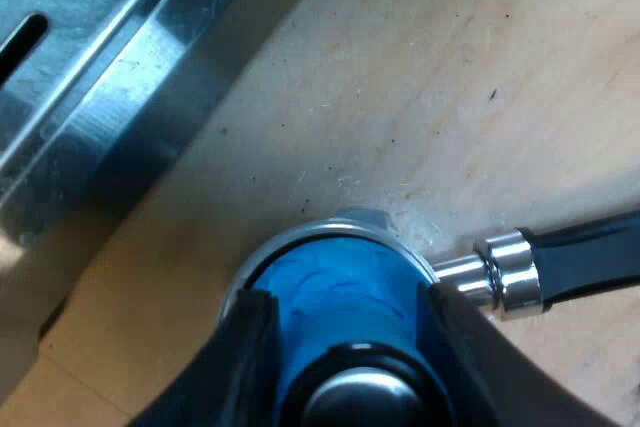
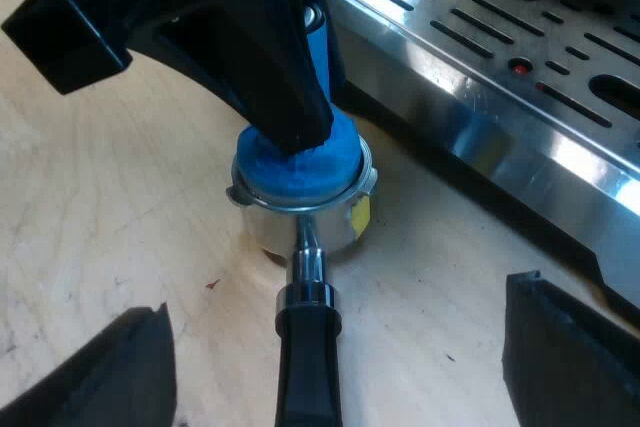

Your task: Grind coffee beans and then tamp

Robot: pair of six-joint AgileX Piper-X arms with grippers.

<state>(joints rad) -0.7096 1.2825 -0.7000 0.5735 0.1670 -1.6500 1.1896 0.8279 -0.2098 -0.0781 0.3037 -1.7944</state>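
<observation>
My left gripper (image 1: 348,305) clamps the blue tamper (image 1: 335,272) seated in the metal holder (image 2: 300,219) on the table (image 2: 100,207) by the espresso machine (image 2: 500,97); my right gripper (image 2: 335,332) hangs wide open, empty, over the handle (image 2: 305,367).

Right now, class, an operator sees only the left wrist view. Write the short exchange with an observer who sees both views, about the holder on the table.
Operator: Is the right gripper holding the handle?
Observer: No. The right gripper is open, its fingers apart on either side of the handle, clear of it.
Operator: Anything on the holder's wall?
Observer: A yellow sticker, just under the rim, below the tamper.
</observation>
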